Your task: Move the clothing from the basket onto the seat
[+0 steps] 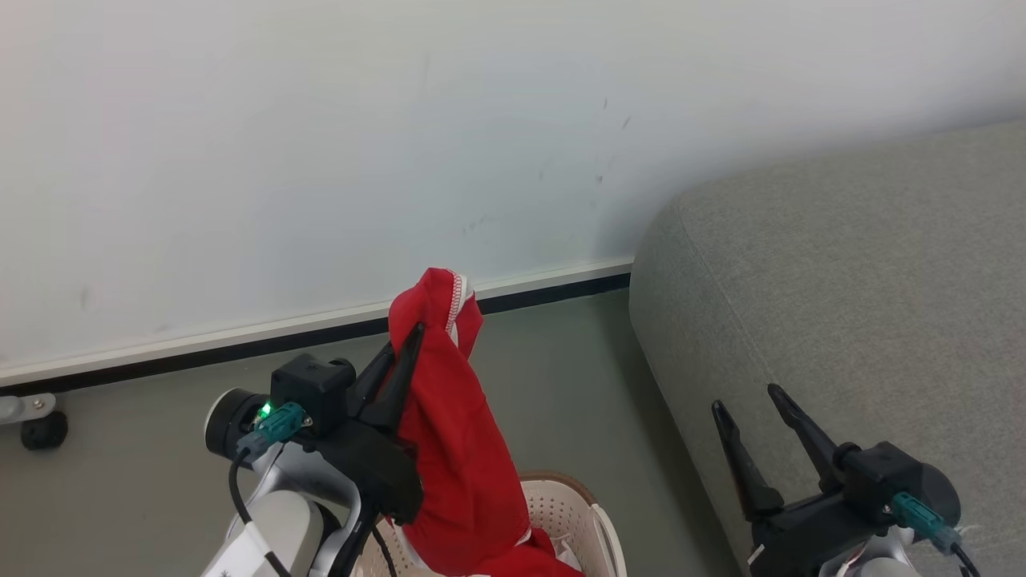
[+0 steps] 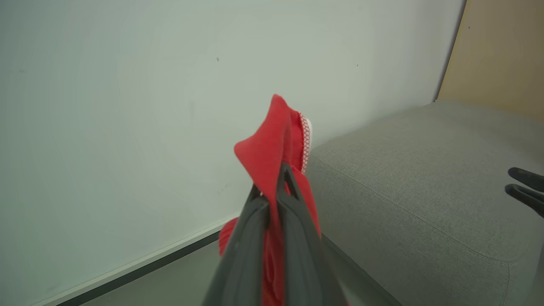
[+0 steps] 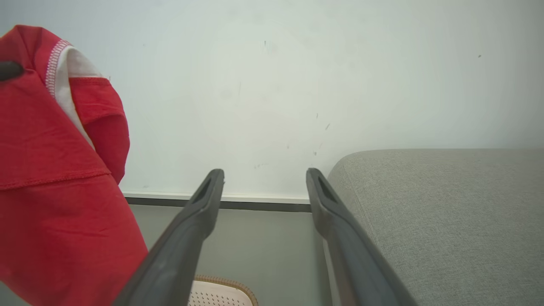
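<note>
My left gripper [image 1: 413, 330] is shut on a red garment of the clothing [image 1: 453, 449], which hangs down from its fingertips into the cream basket [image 1: 581, 513] below. The same red cloth [image 2: 272, 144] folds over the left gripper [image 2: 272, 180] in the left wrist view, and it shows as red clothing with white trim [image 3: 55, 178] at the left of the right wrist view. The grey seat [image 1: 842, 304] lies to the right. My right gripper [image 1: 745, 397] stands open over the seat's front edge, nothing between its fingers [image 3: 204, 199].
A pale wall with a white and black skirting [image 1: 240, 336] runs behind. Grey floor [image 1: 561, 377] separates the basket from the seat. A small dark caster [image 1: 44, 429] sits at far left. A beige panel [image 2: 497, 55] stands beyond the seat [image 2: 425, 182].
</note>
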Robot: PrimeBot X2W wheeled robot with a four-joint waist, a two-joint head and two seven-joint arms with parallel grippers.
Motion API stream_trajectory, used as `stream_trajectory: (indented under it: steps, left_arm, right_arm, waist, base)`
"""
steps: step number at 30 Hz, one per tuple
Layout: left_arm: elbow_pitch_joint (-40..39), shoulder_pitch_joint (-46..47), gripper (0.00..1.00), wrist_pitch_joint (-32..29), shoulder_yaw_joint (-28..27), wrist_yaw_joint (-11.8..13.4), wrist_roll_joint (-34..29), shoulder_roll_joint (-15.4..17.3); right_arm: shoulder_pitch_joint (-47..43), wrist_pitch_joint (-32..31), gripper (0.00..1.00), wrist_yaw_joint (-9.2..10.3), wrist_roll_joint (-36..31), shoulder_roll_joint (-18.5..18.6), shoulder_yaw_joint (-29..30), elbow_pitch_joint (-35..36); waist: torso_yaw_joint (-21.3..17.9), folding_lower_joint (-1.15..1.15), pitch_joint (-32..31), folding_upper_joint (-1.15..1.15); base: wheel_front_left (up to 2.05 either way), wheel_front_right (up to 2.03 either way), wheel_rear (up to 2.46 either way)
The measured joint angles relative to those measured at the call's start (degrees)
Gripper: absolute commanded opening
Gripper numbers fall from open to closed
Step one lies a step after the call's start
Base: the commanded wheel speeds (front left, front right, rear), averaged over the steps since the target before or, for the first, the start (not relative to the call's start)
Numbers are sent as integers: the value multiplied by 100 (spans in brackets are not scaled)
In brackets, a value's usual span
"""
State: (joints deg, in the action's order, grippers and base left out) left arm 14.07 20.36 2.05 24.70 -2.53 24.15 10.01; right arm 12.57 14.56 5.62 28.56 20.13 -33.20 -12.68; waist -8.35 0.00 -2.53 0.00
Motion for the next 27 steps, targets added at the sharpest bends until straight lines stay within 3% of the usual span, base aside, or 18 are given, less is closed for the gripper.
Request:
stream_trajectory:
  steps: [17,22,27]
  left_arm:
    - [177,45,0,-47,45,-7,33,-69]
    - [226,66,0,-52,53,-8,33,-75]
    - [266,188,0,-54,113,-52,33,-121]
  right_arm:
    - [-168,13,100,87,-136,74,339,494]
    - [-104,13,100,68,-188,-129,201,478]
    - [187,13,100,-115,-240,-427,-87,324]
  waist:
    - [158,0,53,0]
    - [249,0,71,0]
    - [351,0,93,0]
  base:
    - [0,0,0]
    - [0,0,0]
    - [0,0,0]
